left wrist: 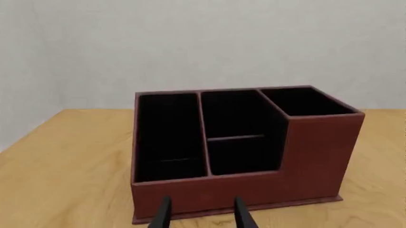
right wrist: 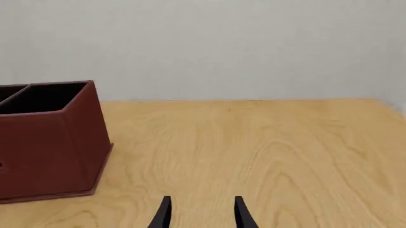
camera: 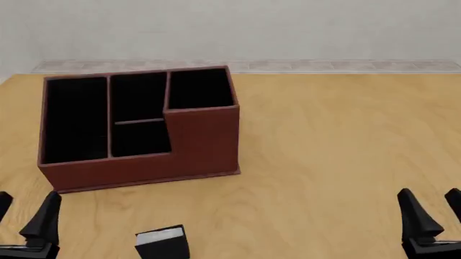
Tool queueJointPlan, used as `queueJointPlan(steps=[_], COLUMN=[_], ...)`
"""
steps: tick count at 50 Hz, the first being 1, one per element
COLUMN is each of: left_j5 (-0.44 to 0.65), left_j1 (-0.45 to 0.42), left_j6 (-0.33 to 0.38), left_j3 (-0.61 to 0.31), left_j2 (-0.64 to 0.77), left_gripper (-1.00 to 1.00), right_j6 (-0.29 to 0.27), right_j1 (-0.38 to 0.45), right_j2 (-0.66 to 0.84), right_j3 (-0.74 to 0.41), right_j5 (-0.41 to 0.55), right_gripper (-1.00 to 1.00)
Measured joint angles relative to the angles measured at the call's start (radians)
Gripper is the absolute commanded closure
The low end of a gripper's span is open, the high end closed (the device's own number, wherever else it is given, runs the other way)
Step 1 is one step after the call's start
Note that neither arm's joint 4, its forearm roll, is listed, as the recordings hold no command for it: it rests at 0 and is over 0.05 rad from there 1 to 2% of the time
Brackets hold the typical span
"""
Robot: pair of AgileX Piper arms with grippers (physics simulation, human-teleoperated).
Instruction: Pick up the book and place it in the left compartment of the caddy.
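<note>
Front view shows the book (camera: 163,244) standing near the table's (camera: 331,151) front edge, between the empty, spread left gripper (camera: 25,216) and right gripper (camera: 431,208), so a careless approach could topple it short of the caddy (camera: 137,124).

Caddy (camera: 205,143): reddish-brown outer walls, plain, no pattern; interior of every section black, including the left compartment (camera: 75,118). Book (camera: 164,245): black cover, white page edge with a faint grey cast. Table (camera: 338,156): light tan wood, wavy grain lines. Back wall (camera: 288,27): flat pale grey-white. Left gripper (camera: 26,218) and right gripper (camera: 432,213): black fingers.
</note>
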Motion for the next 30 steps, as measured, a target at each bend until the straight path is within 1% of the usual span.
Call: queueJointPlan(steps=[18, 23, 30], left_j5=[0.005, 0.022, 0.028], left_j1=[-0.015, -0.049, -0.11], left_j6=[0.004, 0.011, 0.023], left_j3=[-0.026, -0.053, -0.112], left_j2=[0.004, 0.018, 0.073], left_gripper=[-1.0, -1.0, -1.0], right_j6=[-0.005, -0.005, -0.002], right_j1=[-0.015, -0.013, -0.011], right_j2=[-0.02, -0.018, -0.014], right_j3=[0.045, 0.048, 0.051], right_j5=[-0.064, -0.071, -0.08], right_gripper=[-1.0, -1.0, -1.0])
